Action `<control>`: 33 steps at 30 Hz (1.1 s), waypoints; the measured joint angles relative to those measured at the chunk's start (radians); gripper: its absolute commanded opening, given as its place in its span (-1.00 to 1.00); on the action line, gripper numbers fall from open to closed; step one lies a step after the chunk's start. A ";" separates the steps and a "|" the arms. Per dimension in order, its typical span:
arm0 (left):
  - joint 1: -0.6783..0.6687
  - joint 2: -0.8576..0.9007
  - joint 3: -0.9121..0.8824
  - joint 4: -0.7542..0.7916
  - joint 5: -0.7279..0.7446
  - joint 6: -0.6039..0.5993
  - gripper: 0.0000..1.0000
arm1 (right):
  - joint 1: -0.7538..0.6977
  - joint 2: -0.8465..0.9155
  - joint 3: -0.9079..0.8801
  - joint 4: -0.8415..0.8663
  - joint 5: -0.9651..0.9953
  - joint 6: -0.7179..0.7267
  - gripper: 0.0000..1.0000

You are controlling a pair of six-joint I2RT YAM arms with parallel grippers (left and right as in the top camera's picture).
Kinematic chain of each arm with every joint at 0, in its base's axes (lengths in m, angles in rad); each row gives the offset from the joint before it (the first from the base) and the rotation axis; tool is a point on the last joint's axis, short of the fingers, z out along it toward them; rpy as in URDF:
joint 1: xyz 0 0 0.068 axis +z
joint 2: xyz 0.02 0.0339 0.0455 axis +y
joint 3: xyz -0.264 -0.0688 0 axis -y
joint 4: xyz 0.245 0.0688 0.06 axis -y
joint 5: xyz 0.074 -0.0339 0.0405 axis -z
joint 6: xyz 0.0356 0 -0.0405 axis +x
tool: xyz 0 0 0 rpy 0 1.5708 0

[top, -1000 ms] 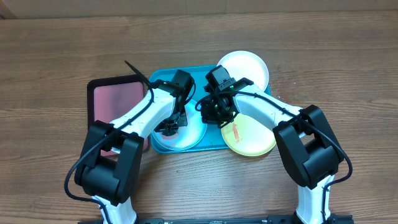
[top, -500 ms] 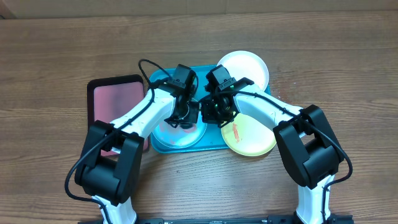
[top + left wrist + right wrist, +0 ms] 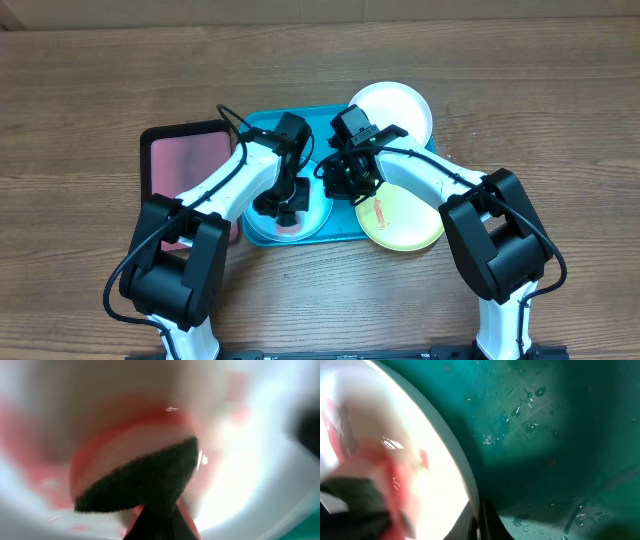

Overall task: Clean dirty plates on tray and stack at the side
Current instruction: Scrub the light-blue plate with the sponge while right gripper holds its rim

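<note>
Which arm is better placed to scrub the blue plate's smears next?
Left: the left tool holds a dark sponge on the smeared blue plate; the right tool sits at its rim.

From here I see the rim of a pale plate (image 3: pixel 437 485) curving across the left half, out of focus, with red smears (image 3: pixel 395 477) on it. A dark blurred shape (image 3: pixel 350 505) sits over its lower left. To the right is the wet, scratched teal tray (image 3: pixel 545 425) floor.

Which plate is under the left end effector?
The light blue plate, inside the tray beneath the left end effector; the white plate and yellow plate lie off to the right.
</note>
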 measured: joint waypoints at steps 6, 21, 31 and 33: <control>0.000 0.000 -0.002 0.175 0.093 0.072 -0.91 | 0.000 0.000 0.000 0.000 0.000 0.001 -0.93; 0.006 0.000 0.000 -0.096 -0.345 -0.408 -0.92 | 0.001 0.000 0.000 0.000 -0.007 -0.007 -0.93; 0.012 0.002 0.366 -0.241 -0.102 -0.143 -0.92 | 0.001 -0.004 0.005 -0.039 -0.010 -0.007 -0.92; 0.019 0.002 0.464 -0.254 -0.097 -0.132 -0.92 | 0.001 -0.019 0.005 -0.063 0.005 -0.007 -0.93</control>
